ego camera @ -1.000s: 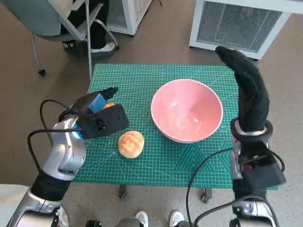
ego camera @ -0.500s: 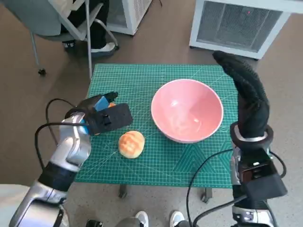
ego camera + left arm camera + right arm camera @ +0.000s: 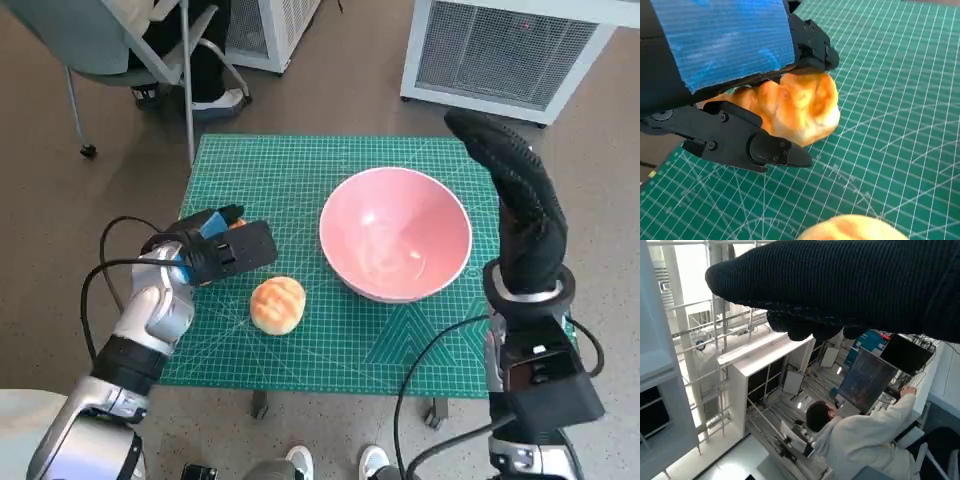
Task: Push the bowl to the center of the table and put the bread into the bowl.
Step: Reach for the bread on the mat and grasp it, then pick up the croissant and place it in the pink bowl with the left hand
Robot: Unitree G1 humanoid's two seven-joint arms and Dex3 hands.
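My left hand [image 3: 215, 255] gripped one bread roll [image 3: 795, 107] left of the bowl [image 3: 395, 232], risking a drop; right hand [image 3: 515, 200], fingers extended, held nothing.

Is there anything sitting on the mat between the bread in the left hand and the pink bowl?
Nothing blocks it directly. The left hand grips one bread; a second bread roll lies nearer the robot, off the line to the bowl.
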